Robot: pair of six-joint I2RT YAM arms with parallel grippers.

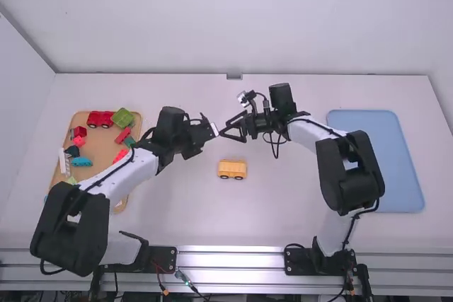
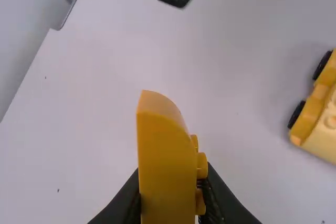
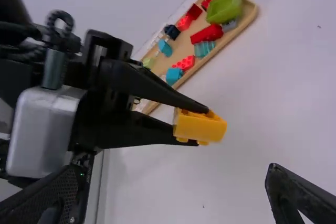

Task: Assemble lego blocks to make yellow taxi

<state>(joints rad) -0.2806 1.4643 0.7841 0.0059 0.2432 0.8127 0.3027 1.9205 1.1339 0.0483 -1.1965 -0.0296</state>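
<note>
White table point(image 1: 283, 217) supports the chassis point(image 1: 232, 168) upright, presumably for stacking. Left gripper point(image 3: 202, 126) pinches a yellow block point(image 2: 165, 171) aloft; right gripper point(image 3: 174, 174), fingers spread, faces it, likely for handover.

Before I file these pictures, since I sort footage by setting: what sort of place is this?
Probably a robotics lab or test station: a left arm and a right arm stand by a metal rail at a white table, with toy blocks laid out in a wooden tray.
</note>
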